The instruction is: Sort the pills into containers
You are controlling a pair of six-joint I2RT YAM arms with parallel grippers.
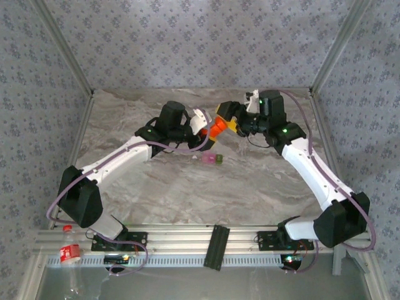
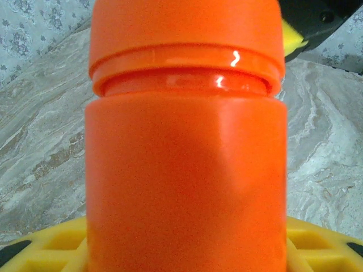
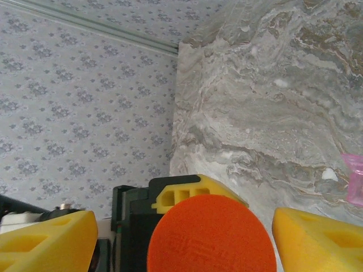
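Uncapping looks to be the step in hand, because both arms meet at one object over the far middle of the marble table [image 1: 250,187]. The left gripper [image 1: 211,131] is closed on the body of the orange pill bottle [image 2: 187,181] and holds it lifted above the table, with the capped end turned toward the other arm. In the left wrist view the bottle sits between the yellow fingers [image 2: 320,246], and the cap [image 2: 187,34] is on its neck. I think this low grip is chosen to leave the cap free.

The right gripper [image 3: 187,238] faces the cap end-on. Its two fingertips [image 3: 317,238] stand on both sides of the round orange top, wider than it. On one side there is a clear gap, and on the other the fingertip is just beside the rim. So it grasps nothing now. It is already closing; whether for a twist, I cannot tell.

The containers [image 1: 213,159], a pink box and an olive-green box joined together, lie on the table near the bottle, on its near side, apart from both grippers. This place seems practical, because pills can drop into them once the bottle is open. The pills I judge to be inside the bottle.
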